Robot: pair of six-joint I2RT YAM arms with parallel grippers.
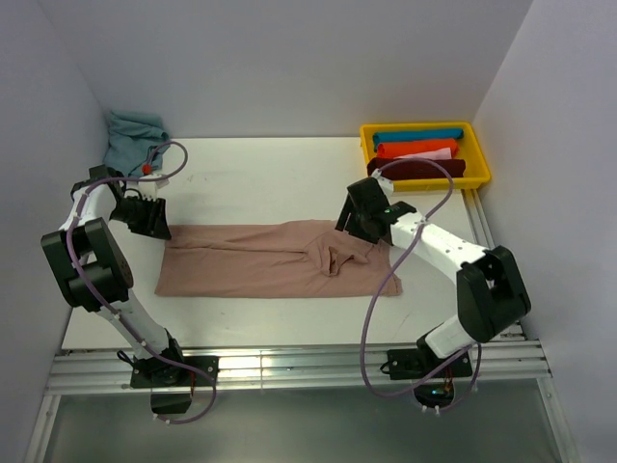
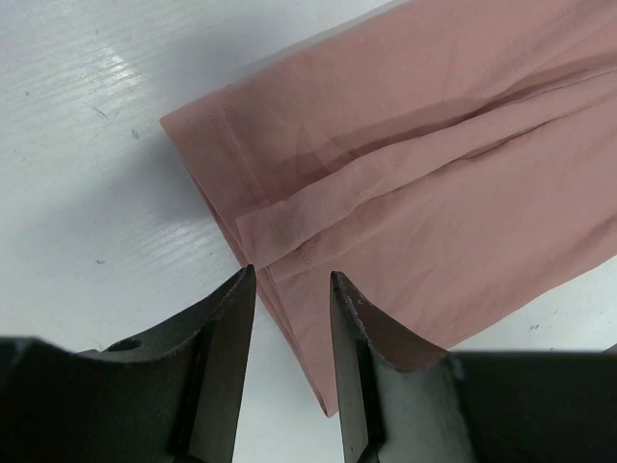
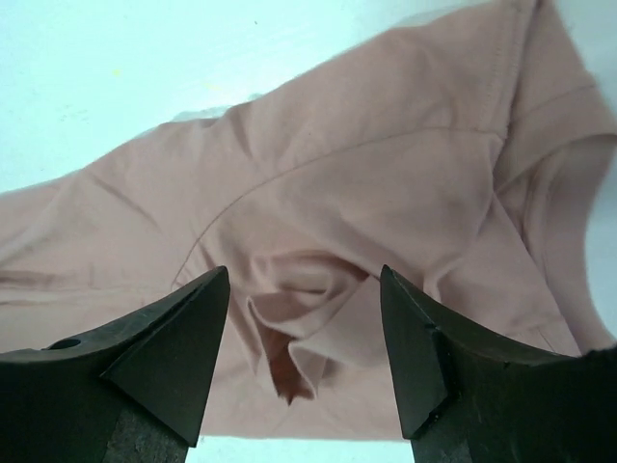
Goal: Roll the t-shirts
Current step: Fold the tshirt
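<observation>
Top external: yellow bin (image 1: 415, 126) and teal cloth (image 1: 132, 138) sit beyond pink t-shirt (image 1: 251, 260).

We see the left gripper (image 2: 293, 282) low over the white table (image 2: 87, 193). Its two dark fingers (image 2: 222, 357) stand a little apart above the hemmed corner of the folded pink t-shirt (image 2: 434, 164), which lies flat.
</observation>
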